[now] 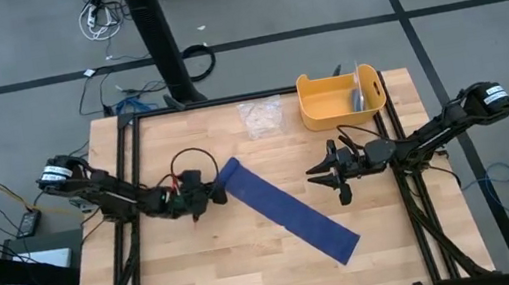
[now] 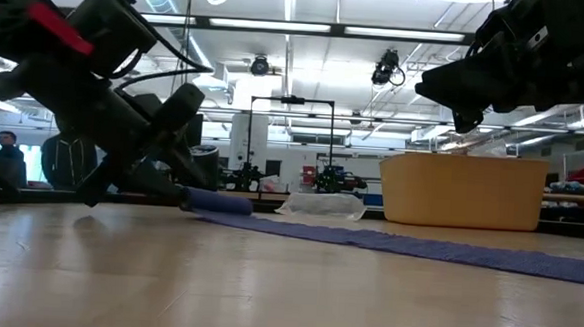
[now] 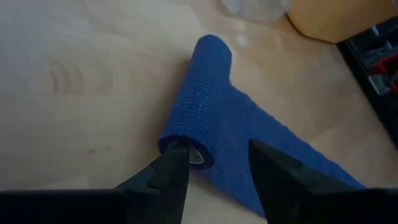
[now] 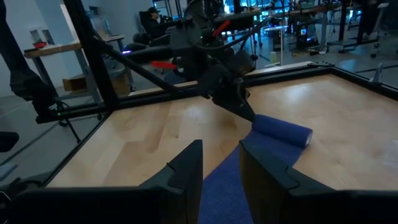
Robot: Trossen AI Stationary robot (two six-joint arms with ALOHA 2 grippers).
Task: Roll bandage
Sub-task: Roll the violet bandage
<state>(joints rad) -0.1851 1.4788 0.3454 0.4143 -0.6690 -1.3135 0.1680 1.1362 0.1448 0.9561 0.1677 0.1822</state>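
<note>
The bandage is a dark-blue band lying slantwise across the wooden table, its flat length point(image 1: 295, 212) running toward the near right. Its far-left end is wound into a small roll point(image 3: 199, 93) that rests on the table and on the band's own flat part. My left gripper point(image 3: 217, 152) is open, low over the table at the roll's near open end point(image 3: 189, 149). My right gripper point(image 4: 221, 152) is open and holds nothing. It hangs above the table point(image 1: 315, 176), right of the band and pointing toward the roll point(image 4: 283, 130). My left gripper has one fingertip point(image 3: 177, 158) right at the rim of the roll's open end, coming at it slanting down from the table's left. I cannot tell whether that tip touches the cloth. The other finger stands over the flat band, apart from the roll.
A yellow plastic tub point(image 1: 339, 97) stands at the far right of the table, with a clear plastic wrapper point(image 1: 259, 118) to its left. Black frame rails point(image 1: 129, 181) run along the table's sides. A person point(image 2: 7, 154) shows in the room beyond.
</note>
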